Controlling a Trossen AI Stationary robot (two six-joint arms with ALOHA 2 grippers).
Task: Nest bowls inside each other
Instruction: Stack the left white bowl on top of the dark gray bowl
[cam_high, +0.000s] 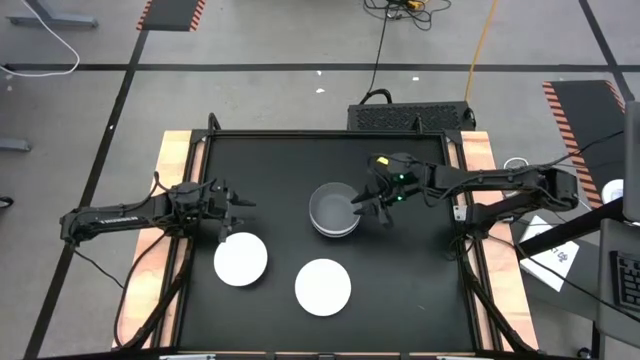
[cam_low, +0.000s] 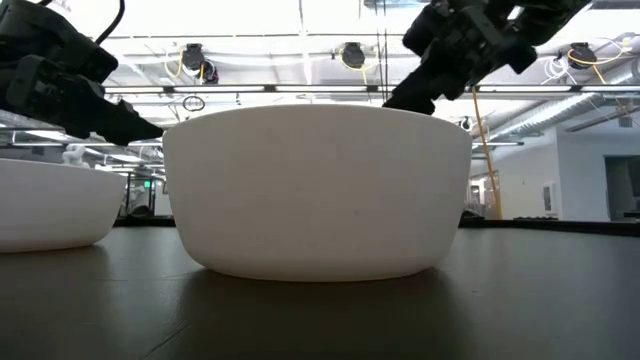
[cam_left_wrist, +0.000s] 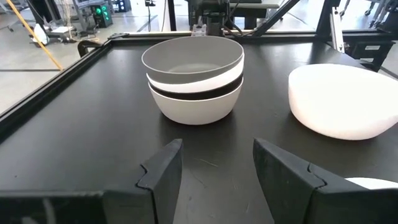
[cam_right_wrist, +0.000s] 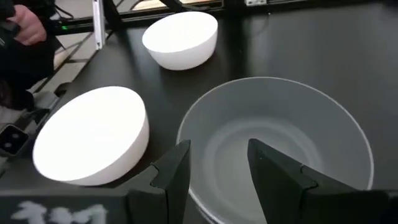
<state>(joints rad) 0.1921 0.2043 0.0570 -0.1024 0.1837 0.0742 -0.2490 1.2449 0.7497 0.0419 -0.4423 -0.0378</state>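
Smooth, matte and round, a grey bowl tops a nested stack near the black table's middle. Only the left wrist view reveals the layers beneath: white, black, then a white base bowl. Two loose white bowls sit mouth-up nearer the front. Right gripper hovers over the stack's rim, fingers parted, apparently holding nothing. Left gripper, parted and empty, waits beside the left white bowl.

Black table: nested bowl stack, two white bowls apart.
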